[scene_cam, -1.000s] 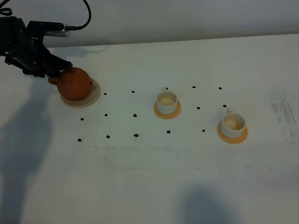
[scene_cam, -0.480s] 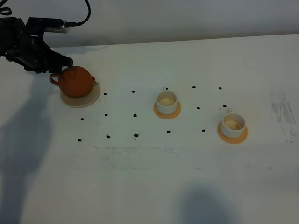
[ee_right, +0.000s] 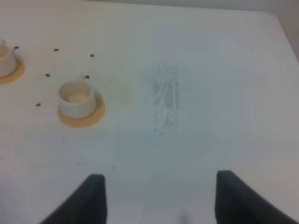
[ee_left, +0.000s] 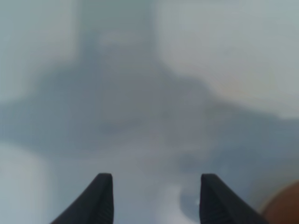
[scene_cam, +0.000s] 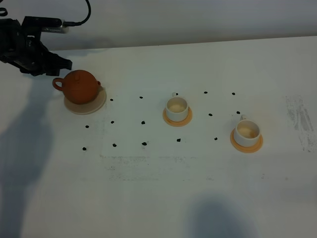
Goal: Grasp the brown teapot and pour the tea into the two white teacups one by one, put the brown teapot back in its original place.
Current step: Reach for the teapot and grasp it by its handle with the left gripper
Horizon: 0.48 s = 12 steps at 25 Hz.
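Note:
The brown teapot (scene_cam: 79,88) stands upright on its cream coaster (scene_cam: 94,106) at the far left of the table, with its loop handle toward my left gripper (scene_cam: 63,64). That gripper is open and empty, just behind and left of the handle and apart from it. In the left wrist view my left gripper (ee_left: 156,198) has its jaws spread over blurred table, and an edge of the teapot (ee_left: 286,205) shows in the corner. The two white teacups (scene_cam: 177,106) (scene_cam: 246,130) sit on orange-tan coasters. My right gripper (ee_right: 161,200) is open and empty; the right teacup (ee_right: 76,97) lies ahead of it.
Small black dots (scene_cam: 142,122) mark the white table between the teapot and the cups. A scuffed patch (scene_cam: 299,121) lies near the right edge and also shows in the right wrist view (ee_right: 166,98). The other cup's coaster (ee_right: 10,74) is at that view's edge.
The teapot went from tilted in the left gripper to standing on its coaster. The left gripper let go of the handle and drew back, away from the teapot.

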Each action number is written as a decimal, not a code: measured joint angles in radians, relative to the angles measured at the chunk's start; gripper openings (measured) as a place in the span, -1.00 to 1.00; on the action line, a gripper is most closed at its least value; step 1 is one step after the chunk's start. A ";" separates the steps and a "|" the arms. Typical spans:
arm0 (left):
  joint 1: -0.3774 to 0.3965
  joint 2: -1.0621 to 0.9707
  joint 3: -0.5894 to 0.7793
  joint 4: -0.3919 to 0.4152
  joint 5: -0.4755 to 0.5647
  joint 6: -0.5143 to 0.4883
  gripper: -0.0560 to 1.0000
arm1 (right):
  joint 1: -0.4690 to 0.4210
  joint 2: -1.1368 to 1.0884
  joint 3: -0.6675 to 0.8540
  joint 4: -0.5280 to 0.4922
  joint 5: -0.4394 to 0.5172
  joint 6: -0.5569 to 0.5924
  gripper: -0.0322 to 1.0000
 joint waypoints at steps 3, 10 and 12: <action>0.008 0.000 0.000 0.001 0.007 0.000 -0.09 | 0.000 0.000 0.000 0.000 0.000 0.000 0.06; 0.015 0.002 0.000 0.003 0.026 0.000 -0.09 | 0.000 0.000 0.000 0.000 0.000 0.000 0.06; 0.015 0.013 0.000 0.002 0.026 0.000 -0.09 | 0.000 0.000 0.000 0.000 0.000 0.000 0.06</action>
